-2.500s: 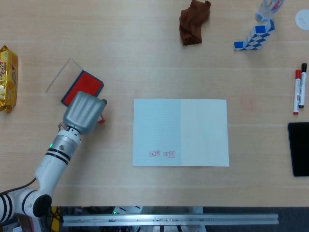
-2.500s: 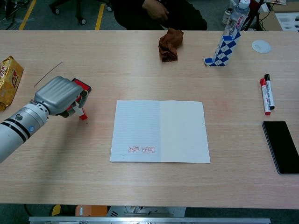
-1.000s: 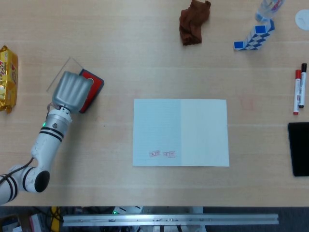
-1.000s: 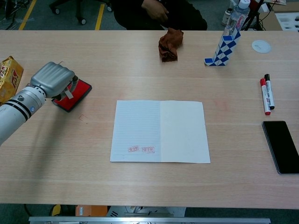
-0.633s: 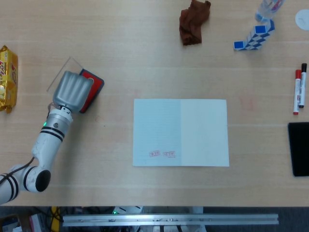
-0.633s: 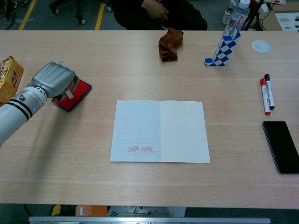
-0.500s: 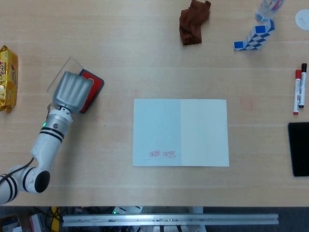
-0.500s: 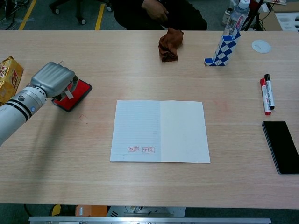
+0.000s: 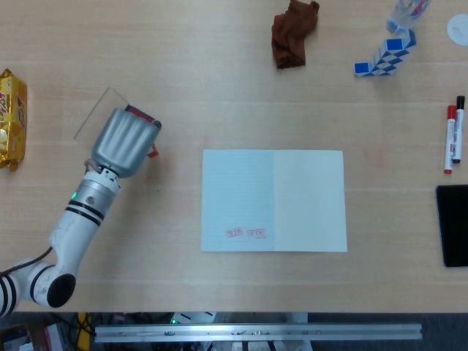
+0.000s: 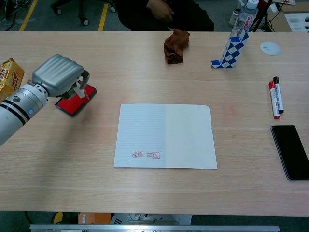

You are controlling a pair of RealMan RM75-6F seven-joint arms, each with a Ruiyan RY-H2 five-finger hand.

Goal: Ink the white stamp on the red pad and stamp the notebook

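Observation:
My left hand hovers over the red ink pad at the left of the table. Its fingers grip the white stamp, held a little above the pad. In the head view the hand hides most of the pad, and the stamp's red base peeks out at the hand's right edge. The open notebook lies flat at the table's middle, to the right of the hand. Two red stamp marks sit near the bottom of its left page. My right hand appears in neither view.
A yellow snack pack lies at the far left. A brown cloth and a blue-white snake cube are at the back. Two markers and a black phone lie at the right edge.
My left hand went from beside the pad down onto it with the stamp. It has now lifted off and shifted slightly right, toward the notebook.

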